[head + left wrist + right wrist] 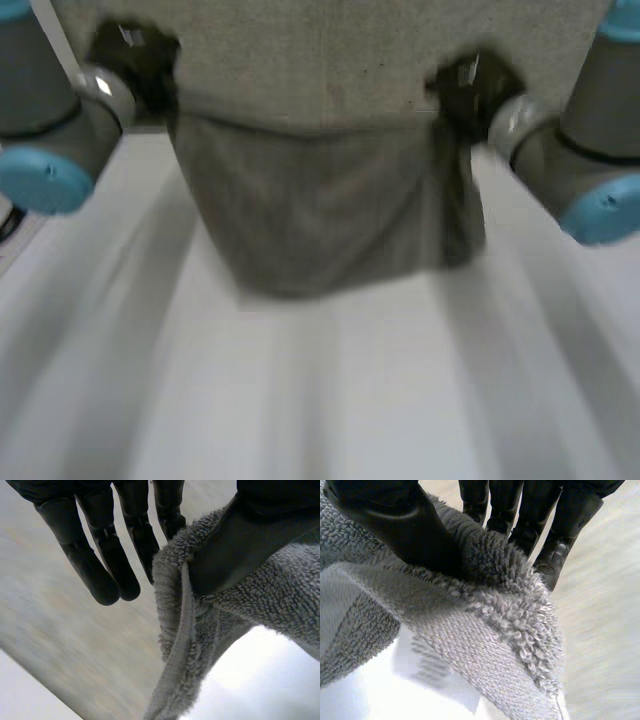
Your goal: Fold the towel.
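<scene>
Closest to the lens, the left hand [240,550] is seen with its thumb pressed down into a corner of the grey towel [280,605], and the looped pile is bunched up around that thumb. The corner is pinched between the thumb and the nearest of the fingers [167,515]; the other fingers are held straight and spread just beside the towel's hemmed edge, clear of the cloth. A firm grip on the towel is shown on this side.

Over at the towel's opposite corner, much the same is shown by the right hand [405,525]. Its thumb is laid across the top of the towel, its fingers are set behind the cloth, and the thick edge is clamped between them (a good tuft of pile is squeezed out past the thumb). The towel is gripped here too.

From above, the towel is seen raised and stretched between the two hands, one at each upper corner. A thin dark line is seen along the towel's top edge, and a fairly even grey-brown is shown below that line. The white table [420,400] lies beneath the towel; whether the towel's lower edge is touching it cannot be told. The left arm [50,150] and right arm [590,170] are placed to either side of the towel.
</scene>
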{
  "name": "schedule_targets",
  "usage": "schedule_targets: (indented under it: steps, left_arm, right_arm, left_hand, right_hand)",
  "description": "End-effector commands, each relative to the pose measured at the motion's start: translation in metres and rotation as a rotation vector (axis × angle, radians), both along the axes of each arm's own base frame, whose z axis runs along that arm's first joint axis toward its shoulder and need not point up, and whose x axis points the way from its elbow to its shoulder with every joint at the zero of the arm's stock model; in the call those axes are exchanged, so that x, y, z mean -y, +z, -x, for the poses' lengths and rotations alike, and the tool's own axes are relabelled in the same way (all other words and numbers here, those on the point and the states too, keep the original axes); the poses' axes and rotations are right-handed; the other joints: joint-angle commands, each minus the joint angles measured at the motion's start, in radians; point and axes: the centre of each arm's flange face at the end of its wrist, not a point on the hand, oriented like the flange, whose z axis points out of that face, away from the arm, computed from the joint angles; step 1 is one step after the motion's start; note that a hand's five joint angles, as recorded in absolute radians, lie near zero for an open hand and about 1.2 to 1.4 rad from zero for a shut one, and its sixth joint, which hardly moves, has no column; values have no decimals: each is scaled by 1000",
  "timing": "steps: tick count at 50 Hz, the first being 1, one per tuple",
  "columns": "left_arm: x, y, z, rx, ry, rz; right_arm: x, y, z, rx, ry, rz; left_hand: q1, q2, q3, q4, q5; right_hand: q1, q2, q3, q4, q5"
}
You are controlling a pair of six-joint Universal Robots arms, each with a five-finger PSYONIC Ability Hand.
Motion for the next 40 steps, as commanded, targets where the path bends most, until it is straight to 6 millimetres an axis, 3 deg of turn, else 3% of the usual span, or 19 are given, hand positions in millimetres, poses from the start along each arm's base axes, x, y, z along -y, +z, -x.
schedule_targets:
  steps: [1, 5, 7, 8, 10, 12, 13, 15, 16, 17, 18, 20, 21, 23, 24, 26, 29, 33, 40]
  left_arm:
    - [-7, 126, -25, -410, -32, 355]
    - [-7, 115, -22, -373, -48, 287]
    - [-5, 86, -17, -325, -70, 133]
    - [-5, 86, -17, -325, -70, 133]
    - [-3, 63, -14, -298, -79, 27]
    - [0, 16, -13, -249, -74, -172]
    - [0, 16, -13, -249, -74, -173]
    - [-1, -35, -15, -205, -52, -350]
    - [-1, -36, -15, -205, -52, -351]
    - [-2, -63, -18, -188, -34, -425]
    - [-2, -63, -18, -188, -34, -425]
    - [-7, -108, -27, -168, -7, -506]
    - [-7, -108, -27, -168, -7, -506]
    - [-19, -138, -30, -148, -4, -529]
    - [-19, -138, -30, -148, -4, -530]
    - [-33, -156, -34, -91, -14, -512]
    - [-40, -161, -36, -53, -19, -496]
    - [-61, -161, -41, 25, -29, -441]
    - [-87, -142, -53, 29, -28, -396]
  right_arm:
    - [-22, 101, 8, 285, 10, 345]
    - [-29, 81, 0, 229, 78, 241]
    - [-39, 47, -4, 152, 159, 101]
    - [-39, 47, -4, 151, 159, 100]
    - [-45, 26, -7, 109, 196, 39]
    - [-54, -3, -5, 45, 231, -37]
    - [-54, -4, -5, 45, 232, -37]
    - [-62, -35, -1, -30, 236, -109]
    - [-62, -35, 0, -31, 236, -110]
    - [-65, -53, 2, -66, 234, -147]
    - [-65, -53, 2, -66, 234, -148]
    - [-74, -85, 6, -128, 236, -220]
    - [-74, -85, 6, -128, 236, -221]
    - [-79, -121, 8, -184, 239, -300]
    - [-79, -121, 8, -184, 239, -301]
    - [-84, -152, 11, -228, 241, -375]
    - [-91, -164, 14, -242, 243, -415]
    - [-96, -166, 17, -247, 242, -426]
    - [-108, -142, 26, -233, 206, -388]
  left_hand:
    - [-115, -143, -144, -151, -310]
    - [-118, -146, -147, -154, -313]
    - [-118, -146, -147, -154, -313]
    - [-118, -146, -147, -154, -313]
    - [-118, -146, -147, -154, -313]
    - [-118, -146, -147, -154, -313]
    - [-118, -146, -147, -154, -313]
    - [-115, -143, -144, -151, -310]
    - [-115, -143, -144, -151, -310]
    - [-115, -143, -144, -151, -310]
    - [-115, -143, -144, -151, -310]
    - [-118, -146, -147, -154, -313]
    - [-118, -146, -147, -154, -313]
    - [-121, -149, -150, -156, -316]
    - [-121, -149, -150, -156, -316]
    - [-124, -151, -153, -159, -319]
    - [-127, -154, -156, -162, -322]
    - [-139, -166, -168, -174, -333]
    - [-177, -204, -206, -212, -371]
  right_hand:
    - [66, 75, 66, 50, 58]
    - [66, 75, 66, 50, 58]
    - [66, 75, 66, 50, 58]
    - [66, 75, 66, 50, 58]
    - [66, 75, 66, 50, 58]
    - [66, 75, 66, 50, 58]
    - [66, 75, 66, 50, 58]
    - [66, 75, 66, 50, 58]
    - [66, 75, 66, 50, 58]
    - [66, 75, 66, 50, 58]
    - [66, 75, 66, 50, 58]
    - [66, 75, 66, 50, 58]
    - [66, 75, 66, 50, 58]
    - [66, 75, 66, 50, 58]
    - [66, 75, 66, 50, 58]
    - [66, 75, 66, 50, 58]
    - [66, 75, 66, 50, 58]
    - [66, 75, 66, 50, 58]
    - [66, 75, 66, 50, 58]
